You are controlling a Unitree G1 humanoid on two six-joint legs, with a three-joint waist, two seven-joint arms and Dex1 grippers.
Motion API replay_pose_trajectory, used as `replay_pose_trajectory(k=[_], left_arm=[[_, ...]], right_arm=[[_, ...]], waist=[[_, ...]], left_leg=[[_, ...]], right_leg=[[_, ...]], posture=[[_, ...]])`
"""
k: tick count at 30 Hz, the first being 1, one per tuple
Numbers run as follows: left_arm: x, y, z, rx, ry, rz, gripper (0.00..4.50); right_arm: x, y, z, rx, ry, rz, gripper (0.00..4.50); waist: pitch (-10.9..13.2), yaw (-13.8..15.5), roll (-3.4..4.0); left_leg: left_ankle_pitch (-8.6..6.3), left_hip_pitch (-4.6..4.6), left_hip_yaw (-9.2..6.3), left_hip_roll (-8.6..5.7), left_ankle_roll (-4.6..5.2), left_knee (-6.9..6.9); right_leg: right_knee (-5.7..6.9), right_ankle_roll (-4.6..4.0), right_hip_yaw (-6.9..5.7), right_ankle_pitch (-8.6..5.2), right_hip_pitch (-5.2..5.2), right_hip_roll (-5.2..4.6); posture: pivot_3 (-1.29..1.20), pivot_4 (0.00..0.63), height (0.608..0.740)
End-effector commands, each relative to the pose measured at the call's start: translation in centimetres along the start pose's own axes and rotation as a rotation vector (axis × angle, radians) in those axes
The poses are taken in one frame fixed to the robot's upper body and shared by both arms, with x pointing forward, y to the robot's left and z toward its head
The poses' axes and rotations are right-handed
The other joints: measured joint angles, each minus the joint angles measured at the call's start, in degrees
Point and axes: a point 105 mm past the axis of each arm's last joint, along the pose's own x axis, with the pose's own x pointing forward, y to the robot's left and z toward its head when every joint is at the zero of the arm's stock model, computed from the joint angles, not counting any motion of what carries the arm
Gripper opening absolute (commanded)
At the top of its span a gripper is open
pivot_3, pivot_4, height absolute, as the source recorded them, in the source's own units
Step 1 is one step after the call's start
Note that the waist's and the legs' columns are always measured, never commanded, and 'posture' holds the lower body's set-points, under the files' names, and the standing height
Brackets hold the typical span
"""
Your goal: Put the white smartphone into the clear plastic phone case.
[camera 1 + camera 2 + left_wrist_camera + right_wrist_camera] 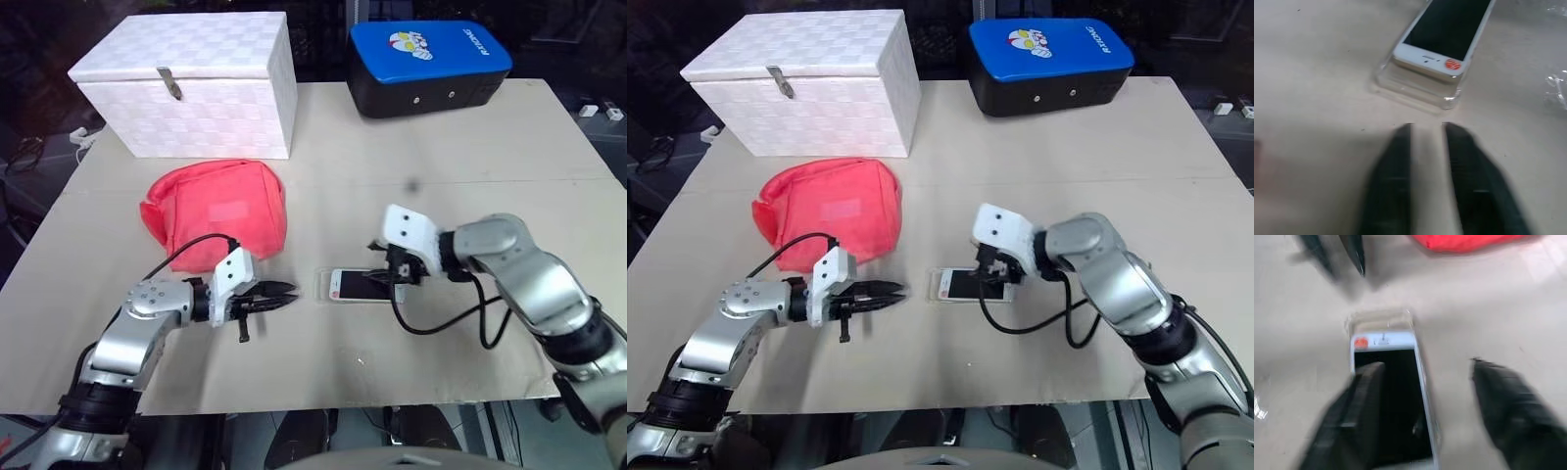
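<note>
The white smartphone (358, 285) lies flat, screen up, in the middle of the table. It rests in the clear plastic phone case (1415, 90), with one end of the case (324, 284) sticking out past the phone on my left. My left gripper (289, 293) is slightly open and empty, low over the table, its tips pointing at that free end with a small gap to it. My right gripper (1426, 364) hovers open over the phone's other end. One finger (1361, 406) is above the screen and the other is off to the phone's side.
A red pouch (220, 220) lies behind my left gripper. A white box (196, 83) stands at the back left and a blue-topped black case (426, 64) at the back centre. A scrap of clear wrapping (1557, 88) lies near the phone.
</note>
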Motion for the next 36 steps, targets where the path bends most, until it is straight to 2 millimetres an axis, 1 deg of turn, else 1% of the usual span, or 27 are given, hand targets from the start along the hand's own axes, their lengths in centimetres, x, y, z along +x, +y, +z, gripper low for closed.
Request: replay_pose_trajectory(k=[1,2,3,7,10,12,14,16,18,21,23,24,26,28,29,31,33,36], left_arm=[[1.0,0.6,0.2,0.037,0.021,-0.014,0.0],[1.1,0.7,0.3,0.035,0.021,-0.012,0.0],[1.4,0.8,0.2,0.041,0.025,-0.016,0.0],[1.9,0.8,0.0,0.04,0.038,-0.04,0.0],[1.9,0.7,-0.2,0.059,0.067,-0.051,0.0],[2.0,0.7,-0.3,0.069,0.081,-0.057,0.0],[2.0,0.8,-0.4,0.074,0.092,-0.058,0.0],[2.0,0.7,-0.5,0.072,0.098,-0.058,0.0],[2.1,0.7,-0.6,0.068,0.103,-0.058,0.0],[2.3,0.7,-0.7,0.053,0.101,-0.056,0.0],[2.4,0.6,-0.7,0.056,0.101,-0.06,0.0],[2.5,0.6,-0.6,0.055,0.097,-0.062,0.0],[2.9,0.6,-0.3,0.047,0.086,-0.066,0.0],[3.2,0.5,0.0,0.055,0.081,-0.068,0.0],[3.3,0.6,0.0,0.057,0.081,-0.07,0.0],[3.5,0.6,0.0,0.064,0.081,-0.073,0.0],[3.7,0.6,0.1,0.074,0.077,-0.08,0.0],[3.9,0.6,0.6,0.087,0.069,-0.085,0.0]], right_arm=[[-0.5,0.6,-0.3,0.012,-0.034,-0.023,0.69],[-0.3,0.7,-0.4,0.023,-0.041,-0.025,0.22],[0.4,1.1,-0.5,0.009,-0.044,-0.012,0.03],[3.0,1.9,-0.9,-0.02,-0.042,0.029,0.03],[5.0,2.2,-3.7,-0.076,0.071,0.064,0.03],[5.9,2.2,-5.6,-0.115,0.153,0.084,0.03],[6.1,2.1,-6.3,-0.159,0.193,0.089,0.03],[5.8,1.7,-5.3,-0.181,0.158,0.083,0.03],[5.2,1.0,-3.6,-0.187,0.089,0.041,0.03],[3.0,0.1,-0.3,-0.097,-0.073,-0.024,0.03],[1.2,0.0,0.3,-0.058,-0.111,-0.049,0.03],[0.4,-0.1,0.2,-0.052,-0.107,-0.064,0.03],[-1.2,-0.4,-0.8,-0.037,-0.059,-0.112,0.03],[-2.5,-0.4,-2.9,-0.024,0.03,-0.157,0.03],[-2.9,-0.4,-3.7,-0.014,0.059,-0.167,0.03],[-3.1,-0.4,-5.0,0.009,0.113,-0.193,0.03],[-2.9,-0.2,-5.9,0.0,0.161,-0.2,0.03],[-2.4,-0.1,-6.0,0.021,0.175,-0.206,0.03]], waist=[[0.01,-0.26,0.0],[0.01,-0.6,0.0],[0.01,-0.89,-0.01],[0.0,-1.47,-0.02],[0.0,-1.48,-0.01],[-0.06,-1.47,-0.09],[-0.08,-1.43,-0.08],[-0.1,-1.2,-0.09],[-0.1,-1.11,-0.09],[-0.09,-0.89,-0.1],[-0.07,-0.49,-0.08],[-0.07,-0.41,-0.07],[-0.07,-0.19,-0.06],[-0.09,-0.12,-0.1],[-0.07,-0.09,-0.06],[-0.07,0.22,-0.07],[-0.07,0.13,-0.06],[-0.07,0.02,-0.06]], left_leg=[[0.0,-0.01,0.0,0.0,0.0,-0.01],[0.01,-0.01,0.01,0.0,0.0,-0.01],[0.01,-0.02,0.07,0.01,0.0,-0.01],[0.02,-0.01,0.09,0.03,-0.02,0.0],[0.02,-0.01,0.11,0.01,-0.02,0.03],[0.02,0.01,0.11,0.01,-0.02,0.05],[0.02,0.19,0.11,0.01,-0.02,0.05],[0.02,0.59,0.11,0.01,-0.01,-0.01],[0.01,0.7,0.1,0.01,0.0,-0.02],[0.01,0.68,0.1,0.01,-0.01,0.0],[0.01,0.58,0.1,0.01,0.0,0.0],[0.01,0.48,0.1,0.01,-0.01,0.0],[0.02,0.43,0.1,0.01,-0.01,0.0],[0.01,0.4,0.09,0.01,0.0,0.0],[0.01,0.42,0.09,0.01,0.0,0.0],[0.01,0.39,0.09,0.01,0.0,0.0],[0.01,0.37,0.1,0.01,0.0,0.02],[0.02,0.39,0.1,0.01,0.0,0.03]], right_leg=[[0.01,0.0,0.02,0.0,-0.02,0.01],[0.03,0.0,0.03,0.0,-0.03,0.02],[0.07,0.0,0.11,0.0,-0.08,0.04],[0.13,0.0,0.12,0.0,-0.11,0.07],[0.12,0.01,0.13,0.0,-0.1,0.04],[0.11,0.01,0.13,0.0,-0.09,0.05],[0.11,0.01,0.12,0.0,0.03,0.05],[0.08,0.01,0.12,0.0,0.43,0.05],[0.08,0.01,0.12,-0.01,0.56,0.05],[0.1,0.01,0.13,0.0,0.54,0.05],[0.11,0.01,0.14,0.0,0.45,0.05],[0.12,0.01,0.14,0.0,0.36,0.05],[0.11,0.01,0.14,0.0,0.32,0.05],[0.08,0.01,0.11,0.0,0.32,0.04],[0.07,0.01,0.11,0.0,0.34,0.04],[0.06,0.01,0.09,0.0,0.34,0.03],[0.07,0.01,0.13,0.0,0.34,0.02],[0.11,0.01,0.12,0.0,0.34,0.02]], posture=[[0.0,0.15,0.74],[0.0,0.15,0.74],[0.0,0.15,0.74],[0.0,0.15,0.74],[0.0,0.15,0.74],[0.0,0.15,0.74],[0.0,0.15,0.74],[0.0,0.15,0.74],[0.0,0.15,0.74],[0.0,0.15,0.74],[0.0,0.15,0.74],[0.0,0.15,0.74],[0.0,0.15,0.74],[0.0,0.15,0.74],[0.0,0.15,0.74],[0.0,0.15,0.74],[0.0,0.15,0.74],[0.0,0.15,0.74]])
